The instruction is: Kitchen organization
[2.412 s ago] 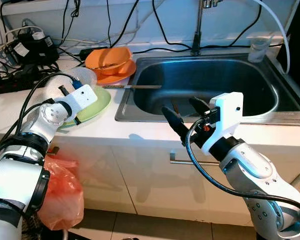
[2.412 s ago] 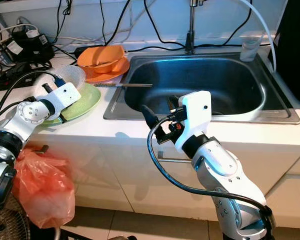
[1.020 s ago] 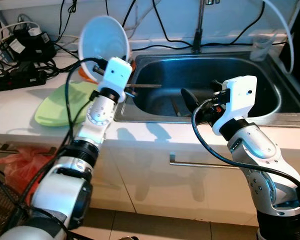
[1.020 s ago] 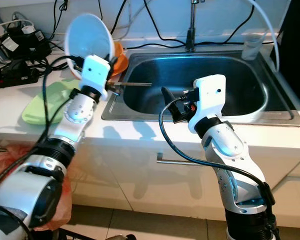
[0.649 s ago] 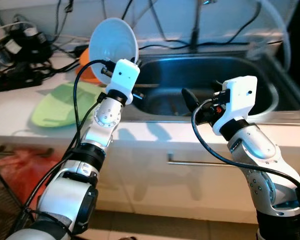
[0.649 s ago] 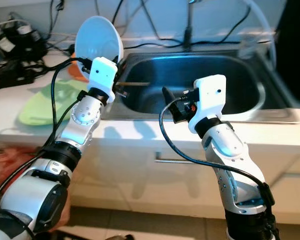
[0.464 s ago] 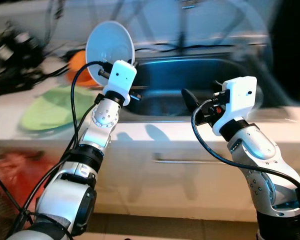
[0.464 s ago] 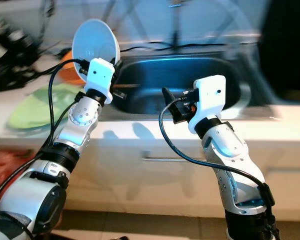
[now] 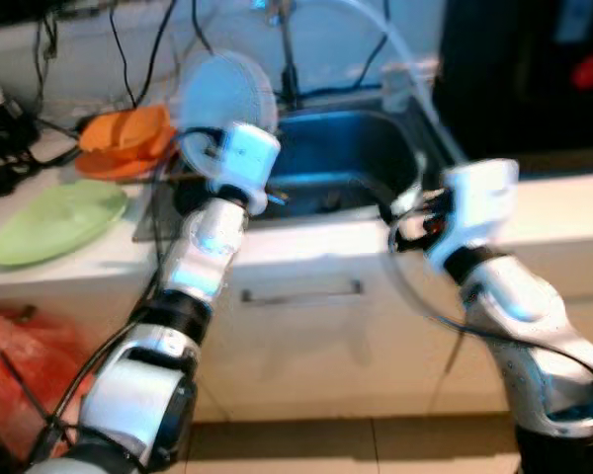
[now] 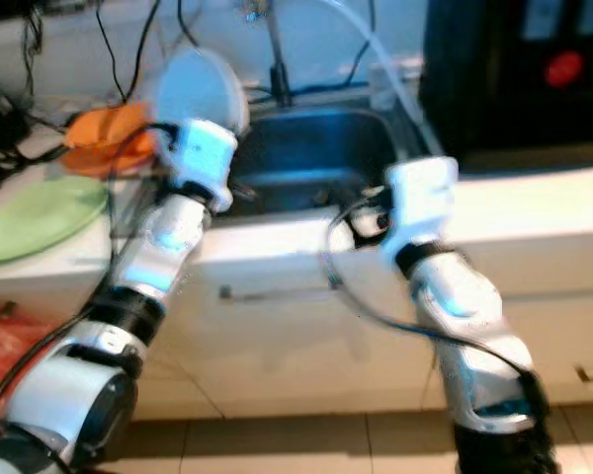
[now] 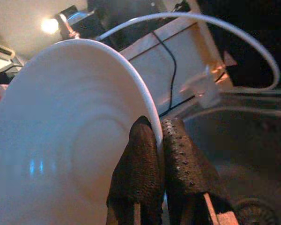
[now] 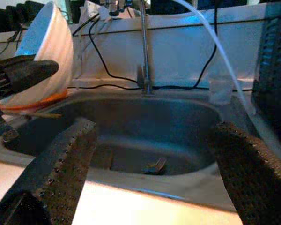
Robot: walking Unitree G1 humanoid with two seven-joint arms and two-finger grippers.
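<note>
- The left gripper (image 11: 152, 164) is raised above the near left corner of the sink (image 9: 366, 138), its two black fingers pinched on the rim of a white bowl (image 9: 225, 94).
- The white bowl is held in the air, tipped on edge, with its hollow facing the robot; in the left wrist view one finger (image 11: 138, 168) lies inside the rim and the other outside it.
- The right gripper (image 12: 152, 159) hovers at the near edge of the sink, its fingers spread wide apart with nothing between them.
- Through the right wrist view the sink basin shows a dark utensil (image 12: 152, 165) lying on its bottom; what kind it is cannot be told.
- A faucet (image 12: 144, 47) stands at the back edge of the sink, and a clear cup (image 12: 220, 91) sits on the back right corner beside it.
- A white hose (image 9: 395, 49) arcs over the right side of the sink.
- An orange bowl (image 9: 128, 130) rests on an orange plate on the counter (image 9: 573, 197), just left of the sink toward the back.
- A green plate (image 9: 54, 219) lies flat on the counter farther left, near the front edge.
- Black cables (image 9: 119, 49) run along the wall behind the counter.
- A red plastic bag (image 9: 25, 380) hangs or sits low at the left, in front of the cabinet.
- The head views are blurred.
</note>
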